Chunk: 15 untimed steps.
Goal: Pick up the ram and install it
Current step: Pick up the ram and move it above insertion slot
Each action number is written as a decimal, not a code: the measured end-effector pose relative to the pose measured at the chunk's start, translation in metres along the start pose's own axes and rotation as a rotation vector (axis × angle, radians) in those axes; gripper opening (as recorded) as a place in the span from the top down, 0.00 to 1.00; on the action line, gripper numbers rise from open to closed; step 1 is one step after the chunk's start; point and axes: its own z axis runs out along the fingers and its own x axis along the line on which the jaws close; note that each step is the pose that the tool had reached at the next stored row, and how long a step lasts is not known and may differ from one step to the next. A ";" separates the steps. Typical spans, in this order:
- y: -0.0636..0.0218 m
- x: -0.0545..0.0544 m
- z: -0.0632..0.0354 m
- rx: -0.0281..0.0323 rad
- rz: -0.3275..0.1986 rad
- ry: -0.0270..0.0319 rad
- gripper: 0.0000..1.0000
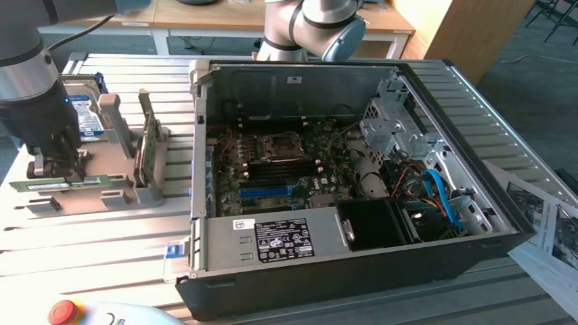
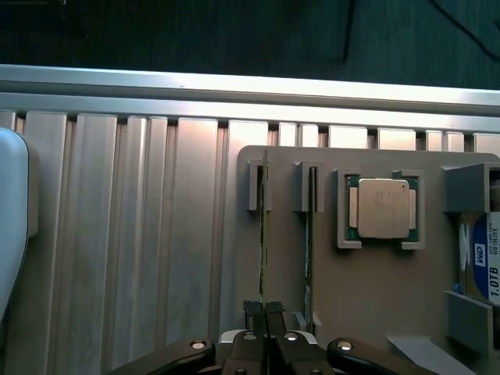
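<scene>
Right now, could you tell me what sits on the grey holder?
On the holder: a thin board on edge in a slot, a processor chip and a hard drive. The pincer, shut on the ram, covers one end.

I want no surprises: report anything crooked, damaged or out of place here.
Nothing stands out. The ram is up out of its holder slot with the gripper shut on it; the processor sits square.
</scene>
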 end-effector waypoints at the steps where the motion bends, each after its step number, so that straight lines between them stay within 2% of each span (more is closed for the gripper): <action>1: 0.0000 0.000 -0.0013 -0.0020 0.001 0.0000 0.88; 5: 0.0002 0.000 -0.0060 -0.0087 0.003 0.0010 0.88; 12: 0.0002 0.000 -0.0067 -0.0092 0.003 0.0012 0.88; 15: 0.0005 0.000 -0.0106 -0.0091 0.003 0.0012 0.88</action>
